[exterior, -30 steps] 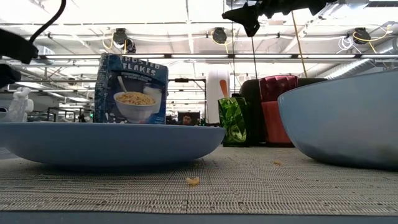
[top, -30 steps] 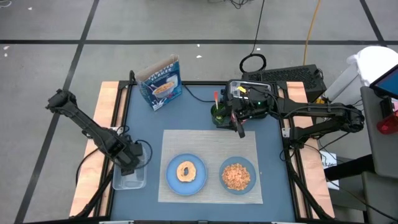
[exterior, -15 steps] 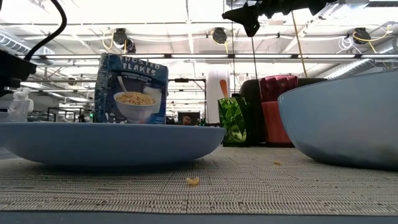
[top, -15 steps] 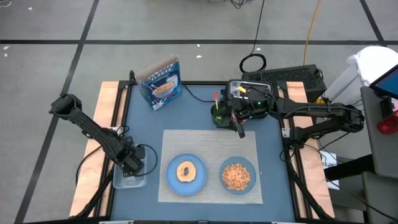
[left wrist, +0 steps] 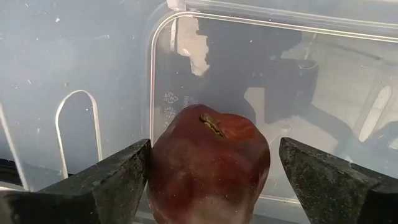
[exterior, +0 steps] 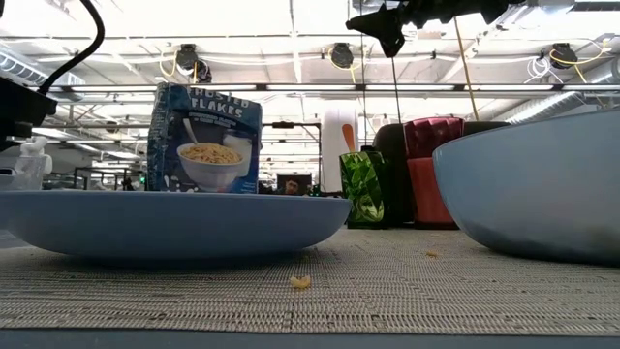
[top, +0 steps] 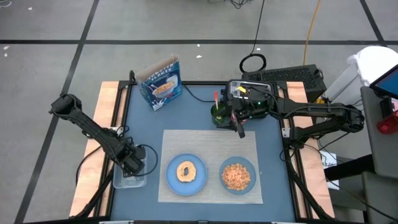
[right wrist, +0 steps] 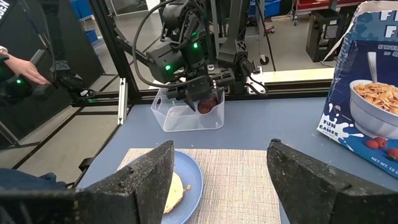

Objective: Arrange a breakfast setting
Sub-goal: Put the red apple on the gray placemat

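Glossy dark-red fruit point(left wrist: 208, 165), perhaps touching left pincer point(left wrist: 211, 180), inside clear tub point(right wrist: 186, 115).

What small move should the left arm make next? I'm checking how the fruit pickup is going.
Probably close the left end effector on the dark-red fruit. Its fingers stand open on either side of the fruit, one close against it and the other apart, inside the clear tub. The plate already holds a bagel, so the fruit is not yet placed.
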### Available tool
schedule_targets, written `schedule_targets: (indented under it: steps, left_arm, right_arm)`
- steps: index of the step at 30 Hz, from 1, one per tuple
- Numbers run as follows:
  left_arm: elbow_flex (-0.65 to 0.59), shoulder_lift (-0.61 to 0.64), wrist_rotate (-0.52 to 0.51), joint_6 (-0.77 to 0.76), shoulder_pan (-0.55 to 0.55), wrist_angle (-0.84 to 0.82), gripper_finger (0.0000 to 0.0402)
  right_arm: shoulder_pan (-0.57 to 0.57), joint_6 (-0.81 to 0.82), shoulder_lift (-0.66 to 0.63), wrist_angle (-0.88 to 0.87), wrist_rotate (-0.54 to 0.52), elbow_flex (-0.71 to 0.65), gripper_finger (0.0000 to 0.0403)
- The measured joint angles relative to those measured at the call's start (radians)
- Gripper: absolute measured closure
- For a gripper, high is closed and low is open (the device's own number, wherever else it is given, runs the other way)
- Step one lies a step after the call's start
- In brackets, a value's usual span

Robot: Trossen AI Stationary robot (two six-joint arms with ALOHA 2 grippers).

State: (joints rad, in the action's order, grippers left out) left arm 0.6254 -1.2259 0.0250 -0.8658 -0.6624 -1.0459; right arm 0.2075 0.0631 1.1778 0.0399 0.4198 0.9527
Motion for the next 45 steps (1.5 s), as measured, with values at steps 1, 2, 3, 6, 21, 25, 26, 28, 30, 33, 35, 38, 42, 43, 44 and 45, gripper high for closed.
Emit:
schedule_targets:
  steps: [1,2,3,6,21,25,26,28,30,33,35,38,42,43,44,45]
  left_arm:
    - [0.000,0.000,0.000,0.000,0.000,0.000,0.0051]
    - [0.000,0.000,0.000,0.000,0.000,0.000,0.0059]
    - [0.000,0.000,0.000,-0.003,0.000,0.000,0.0069]
    - [0.000,0.000,0.001,-0.020,0.000,0.000,0.0107]
    - [0.013,0.046,0.022,-0.035,0.000,-0.013,0.0157]
    - [0.077,0.082,0.062,-0.035,0.000,-0.058,0.0157]
    - [0.100,0.092,0.067,-0.035,0.000,-0.073,0.0157]
    - [0.151,0.110,0.074,-0.034,0.000,-0.092,0.0158]
    - [0.202,0.125,0.075,-0.034,0.000,-0.105,0.0155]
    - [0.277,0.142,0.060,-0.034,0.000,-0.110,0.0145]
    - [0.321,0.142,0.024,-0.033,0.003,-0.107,0.0142]
    - [0.367,0.143,-0.056,-0.031,0.016,-0.066,0.0140]
    - [0.377,0.142,-0.180,0.009,0.044,0.093,0.0138]
    - [0.377,0.142,-0.215,0.033,0.052,0.139,0.0138]
    - [0.377,0.141,-0.248,0.059,0.060,0.186,0.0138]
    - [0.377,0.137,-0.284,0.086,0.069,0.237,0.0137]
  right_arm:
    - [0.000,0.000,0.000,0.000,0.000,0.000,0.0156]
    - [0.000,0.000,0.000,0.000,0.000,0.000,0.0156]
    - [0.000,0.000,0.000,0.000,0.000,0.000,0.0156]
    - [0.000,0.000,0.000,0.000,0.000,0.000,0.0156]
    - [0.000,0.000,0.000,0.000,0.000,0.000,0.0156]
    - [0.000,0.000,0.000,0.000,0.000,0.000,0.0156]
    - [0.000,0.000,0.000,0.000,0.000,0.000,0.0156]
    - [0.000,0.000,0.000,0.000,0.000,0.000,0.0156]
    - [0.000,0.000,0.000,0.000,0.000,0.000,0.0156]
    - [0.000,0.000,0.000,0.000,0.000,0.000,0.0156]
    - [0.000,-0.001,0.000,0.000,0.000,0.000,0.0156]
    - [0.000,-0.033,0.000,0.000,0.000,0.000,0.0156]
    - [0.000,-0.066,0.000,0.000,0.000,0.000,0.0156]
    - [0.000,-0.068,0.000,0.000,0.000,0.000,0.0156]
    - [0.000,-0.068,0.000,0.000,0.000,0.000,0.0156]
    - [0.000,-0.068,0.000,0.000,0.000,0.000,0.0156]
